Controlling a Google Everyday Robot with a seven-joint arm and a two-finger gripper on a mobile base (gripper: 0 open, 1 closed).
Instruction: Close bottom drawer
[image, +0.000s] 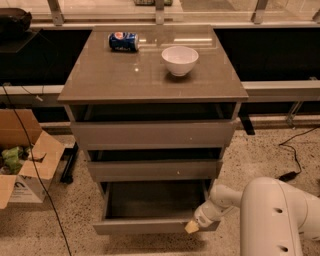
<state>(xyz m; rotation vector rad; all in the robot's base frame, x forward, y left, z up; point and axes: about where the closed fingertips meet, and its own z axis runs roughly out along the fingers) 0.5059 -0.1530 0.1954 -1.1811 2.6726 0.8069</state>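
The bottom drawer (150, 226) is the lowest of three grey-brown drawers and stands pulled out, its deep empty tray (155, 199) showing. My gripper (192, 227) is at the right end of its flat front, with the pale tip touching the front panel. The white arm (272, 215) reaches in from the lower right. The middle drawer (155, 170) and top drawer (152, 134) are slightly out too.
A white bowl (179, 60) and a blue can (123, 41) lying on its side sit on the cabinet top (125, 75). An open cardboard box (22, 160) stands on the floor at left. Cables run on the floor at left and right.
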